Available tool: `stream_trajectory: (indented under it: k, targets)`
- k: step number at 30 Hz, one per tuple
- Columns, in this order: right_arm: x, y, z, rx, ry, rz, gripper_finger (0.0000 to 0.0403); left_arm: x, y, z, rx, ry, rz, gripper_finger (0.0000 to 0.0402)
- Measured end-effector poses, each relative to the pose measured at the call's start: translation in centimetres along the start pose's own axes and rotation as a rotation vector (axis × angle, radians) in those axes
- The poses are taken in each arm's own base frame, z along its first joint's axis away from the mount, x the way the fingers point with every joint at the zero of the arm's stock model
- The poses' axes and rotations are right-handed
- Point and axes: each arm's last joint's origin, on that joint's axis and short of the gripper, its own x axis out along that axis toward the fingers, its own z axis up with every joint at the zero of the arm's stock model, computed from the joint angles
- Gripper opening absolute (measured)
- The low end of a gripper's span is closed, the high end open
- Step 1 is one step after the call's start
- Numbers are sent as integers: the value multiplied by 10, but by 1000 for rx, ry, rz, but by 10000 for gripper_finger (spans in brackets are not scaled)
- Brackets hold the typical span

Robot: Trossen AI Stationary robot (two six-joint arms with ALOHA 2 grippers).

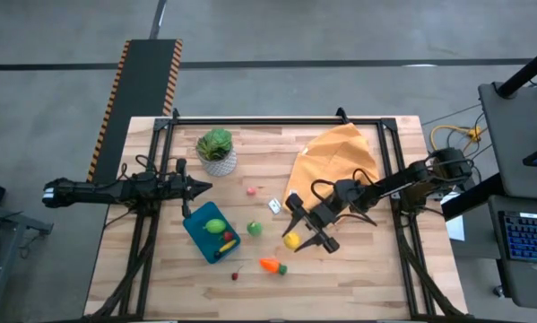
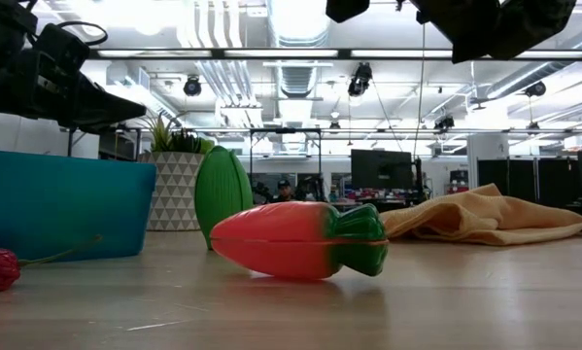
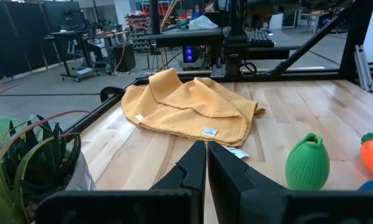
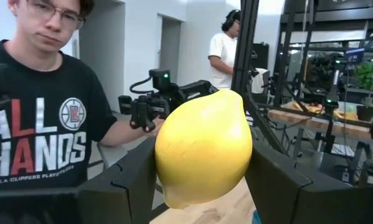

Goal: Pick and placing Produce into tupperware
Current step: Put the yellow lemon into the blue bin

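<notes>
A yellow lemon (image 4: 203, 146) sits between the fingers of my right gripper (image 1: 297, 235), which is shut on it above the table's middle, right of the teal tupperware (image 1: 201, 240). In the tupperware lie a lime-green piece (image 1: 215, 225) and small red and yellow pieces. A green fruit (image 1: 254, 229), an orange carrot (image 1: 271, 266) lying on its side, and small red pieces (image 1: 251, 190) rest on the table. My left gripper (image 1: 196, 187) waits shut at the left, just beyond the tupperware's far end. My right gripper pinches the lemon by its two opposite sides (image 4: 167, 168) between its two fingers (image 4: 133, 183). The fingers reach in from the table's right side, about level. The lemon is lifted clear of the table, one pointed end up in the right wrist view.
An orange cloth (image 1: 335, 161) lies bunched at the back right. A potted plant (image 1: 216, 151) stands at the back, left of centre. A small white piece (image 1: 274, 205) lies near the cloth's corner. A person stands beyond the table in the right wrist view (image 4: 43, 106).
</notes>
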Motion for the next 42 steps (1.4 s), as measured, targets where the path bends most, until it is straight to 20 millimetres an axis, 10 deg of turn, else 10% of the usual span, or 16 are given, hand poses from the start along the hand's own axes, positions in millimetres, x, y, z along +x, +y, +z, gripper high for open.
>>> stream_trajectory:
  k: [20, 42]
  targets:
    - [-10, -21, -10, -32, 138, -833, 196, 0, 0, 0, 0, -1, 1, 0]
    - [1, -26, -10, 44, 246, -778, 196, 0, 0, 0, 0, -1, 1, 0]
